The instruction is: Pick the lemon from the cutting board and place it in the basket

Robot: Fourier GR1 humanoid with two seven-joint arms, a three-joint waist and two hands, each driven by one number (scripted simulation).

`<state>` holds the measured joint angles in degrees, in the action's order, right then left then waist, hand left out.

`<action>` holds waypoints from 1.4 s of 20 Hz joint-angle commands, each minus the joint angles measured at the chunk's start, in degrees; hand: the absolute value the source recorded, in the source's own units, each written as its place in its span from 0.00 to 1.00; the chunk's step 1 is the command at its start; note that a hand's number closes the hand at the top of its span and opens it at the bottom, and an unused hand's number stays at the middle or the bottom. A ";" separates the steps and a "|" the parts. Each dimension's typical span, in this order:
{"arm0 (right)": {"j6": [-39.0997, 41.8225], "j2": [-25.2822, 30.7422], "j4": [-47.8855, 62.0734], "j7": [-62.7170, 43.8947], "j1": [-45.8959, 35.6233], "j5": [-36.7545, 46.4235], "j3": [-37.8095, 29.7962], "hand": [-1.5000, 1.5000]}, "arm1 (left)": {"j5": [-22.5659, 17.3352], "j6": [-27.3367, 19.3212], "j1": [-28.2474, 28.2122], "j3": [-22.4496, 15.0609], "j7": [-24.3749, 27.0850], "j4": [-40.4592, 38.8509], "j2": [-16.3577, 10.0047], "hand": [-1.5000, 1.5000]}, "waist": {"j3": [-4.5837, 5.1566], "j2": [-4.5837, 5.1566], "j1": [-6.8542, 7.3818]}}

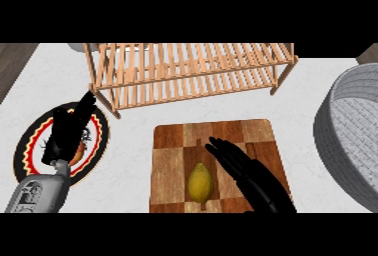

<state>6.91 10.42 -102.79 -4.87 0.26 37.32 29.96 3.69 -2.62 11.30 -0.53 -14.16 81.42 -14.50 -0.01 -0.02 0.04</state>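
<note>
My right hand (247,172), fingers straight and empty, lies just right of the lemon (200,182) on the cutting board (173,150). It should be light, firm and apt to roll, so I'd wrap its broad middle.

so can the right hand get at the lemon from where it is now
Probably yes. The right hand is open over the cutting board, right beside the lemon. Nothing lies between them, and the lemon sits alone on the board.

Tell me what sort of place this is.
Probably a kitchen counter: a lemon on a checkered wooden cutting board, a slatted wooden rack behind it, and a grey basket at the right.
</note>
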 commanded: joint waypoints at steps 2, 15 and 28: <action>-3.39 -4.15 6.03 2.40 0.28 4.30 2.16 0.00 | -1.58 3.60 -1.72 3.13 0.50 1.12 -1.36 0.50 | 0.00 -0.01 0.06; 0.32 -9.80 9.92 -0.56 -1.34 7.93 2.77 0.00 | 4.77 0.67 2.52 2.52 2.19 -4.42 4.07 0.50 | 0.01 0.03 -0.17; -0.88 -9.83 14.36 3.44 -2.48 6.89 -0.04 0.00 | 2.66 5.75 2.81 7.12 1.34 -4.16 2.07 0.50 | 0.01 0.01 -0.13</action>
<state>5.11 0.45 -87.70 -2.62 -2.94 43.90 30.57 6.98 1.55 12.67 4.94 -13.62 79.71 -11.77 -0.01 -0.01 0.01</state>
